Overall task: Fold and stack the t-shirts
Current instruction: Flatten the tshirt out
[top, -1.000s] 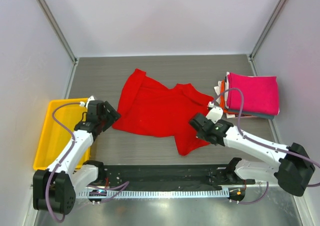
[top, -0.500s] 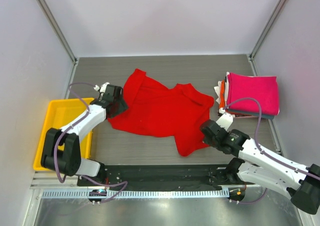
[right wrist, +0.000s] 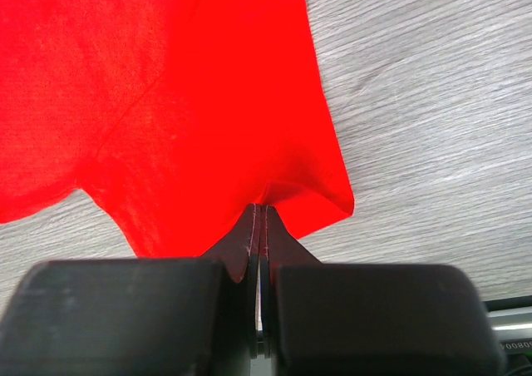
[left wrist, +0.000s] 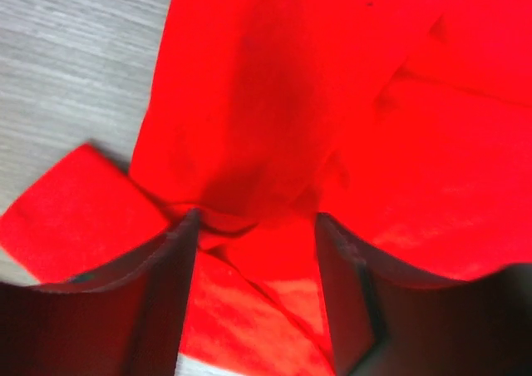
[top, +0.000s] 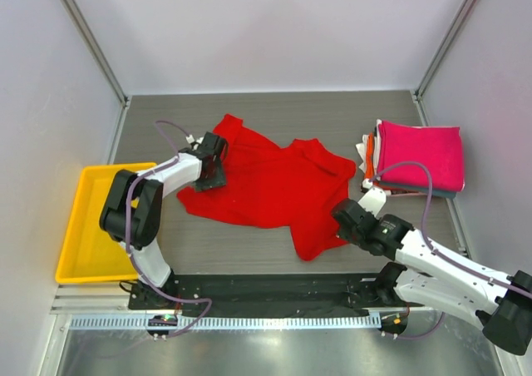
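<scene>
The bright red t-shirt [top: 266, 180] lies crumpled in the middle of the table. My left gripper [top: 213, 161] is at its left edge, open, with the jaws either side of a bunched fold of red cloth [left wrist: 249, 226]. My right gripper [top: 342, 223] is shut on the shirt's lower right hem [right wrist: 274, 189], which rises in a pinched peak between the fingers. Folded shirts are stacked at the right: magenta-pink [top: 420, 155] on top, with orange, white and grey-blue edges showing below.
A yellow plastic tray [top: 90, 222] sits at the left edge of the table. The folded stack lies close to the right wall. A black rail runs along the near edge between the arm bases.
My left gripper moved right from beside the tray onto the shirt's left edge. My right gripper drew back to the shirt's lower right hem and stays there.
</scene>
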